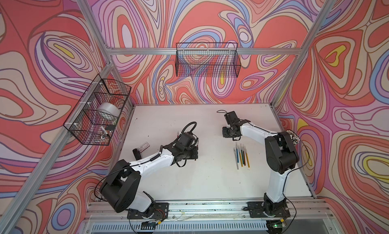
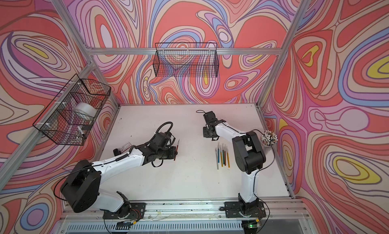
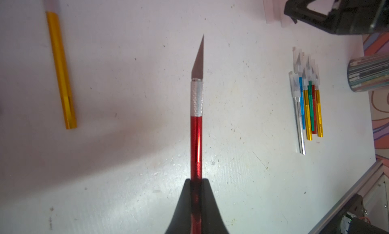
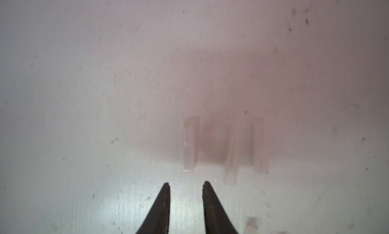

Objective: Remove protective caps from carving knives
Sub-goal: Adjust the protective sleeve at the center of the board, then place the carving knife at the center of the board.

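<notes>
1. Left wrist view: the left claw (image 3: 196,181) gripped a red carving knife (image 3: 196,127), blade bare, at frame centre.
2. Right wrist view: the right claw (image 4: 186,183) stood narrowly parted, empty, just below three loose protective caps (image 4: 189,146) on the worktop (image 4: 84,96).

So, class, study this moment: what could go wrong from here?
1. The left end effector grips the red knife by its handle, bare blade pointing outward; a careless swing might gouge the table.
2. The right end effector stands open beside three loose caps; its next move could scatter them.
3. The capped knives lie packed together; picking one may disturb its neighbours.
</notes>
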{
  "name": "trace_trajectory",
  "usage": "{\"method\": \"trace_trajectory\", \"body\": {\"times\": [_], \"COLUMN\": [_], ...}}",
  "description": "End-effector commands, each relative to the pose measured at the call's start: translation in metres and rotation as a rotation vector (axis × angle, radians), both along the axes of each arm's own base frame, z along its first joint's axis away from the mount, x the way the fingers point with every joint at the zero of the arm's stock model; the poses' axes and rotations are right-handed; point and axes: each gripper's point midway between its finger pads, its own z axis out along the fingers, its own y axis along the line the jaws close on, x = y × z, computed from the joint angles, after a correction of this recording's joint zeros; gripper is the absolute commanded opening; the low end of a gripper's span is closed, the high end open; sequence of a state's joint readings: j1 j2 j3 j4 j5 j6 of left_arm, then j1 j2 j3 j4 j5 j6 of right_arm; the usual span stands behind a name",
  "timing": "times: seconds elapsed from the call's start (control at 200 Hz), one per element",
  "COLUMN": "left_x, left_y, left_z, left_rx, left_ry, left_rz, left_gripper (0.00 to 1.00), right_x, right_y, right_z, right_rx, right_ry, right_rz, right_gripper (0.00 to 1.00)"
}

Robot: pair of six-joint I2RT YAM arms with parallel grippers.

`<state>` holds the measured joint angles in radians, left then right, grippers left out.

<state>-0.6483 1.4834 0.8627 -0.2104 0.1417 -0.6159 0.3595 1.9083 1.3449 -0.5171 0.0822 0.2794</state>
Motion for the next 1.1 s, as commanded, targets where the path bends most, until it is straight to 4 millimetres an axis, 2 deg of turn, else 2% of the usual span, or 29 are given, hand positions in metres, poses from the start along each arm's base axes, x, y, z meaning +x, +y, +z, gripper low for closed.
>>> {"method": "trace_trajectory", "body": {"times": [0.0,0.06,0.08,0.3,0.476,0.601,0.696,0.841,1.097], "left_x": [0.013,0.021,0.023,0.048,0.061,0.071,0.078,0.084,0.09], "left_y": [0.015,0.018,0.018,0.03,0.038,0.044,0.049,0.053,0.056], "left_z": [-0.01,-0.012,-0.013,-0.025,-0.035,-0.04,-0.045,-0.051,-0.06], "left_rx": [0.111,0.145,0.158,0.302,0.361,0.41,0.436,0.453,0.468], "left_ry": [0.013,0.017,0.017,0.02,0.039,0.031,0.033,0.043,0.057], "left_rz": [0.039,0.05,0.05,0.092,0.134,0.154,0.163,0.172,0.17], "left_gripper": [0.0,0.0,0.0,0.0,0.0,0.0,0.0,0.0,0.0], "right_x": [-0.015,-0.025,-0.029,-0.07,-0.092,-0.099,-0.101,-0.102,-0.1], "right_y": [0.009,0.017,0.02,0.047,0.061,0.062,0.062,0.064,0.066], "right_z": [0.02,0.022,0.032,0.057,0.073,0.078,0.074,0.071,0.073], "right_rx": [0.086,0.142,0.168,0.369,0.521,0.558,0.565,0.586,0.617], "right_ry": [-0.022,-0.017,-0.034,-0.069,-0.088,-0.102,-0.092,-0.088,-0.11], "right_rz": [0.029,0.054,0.064,0.165,0.21,0.206,0.202,0.202,0.183], "right_gripper": [0.3,0.31,0.32,0.4,0.55,0.68,0.78,0.98,0.98]}}
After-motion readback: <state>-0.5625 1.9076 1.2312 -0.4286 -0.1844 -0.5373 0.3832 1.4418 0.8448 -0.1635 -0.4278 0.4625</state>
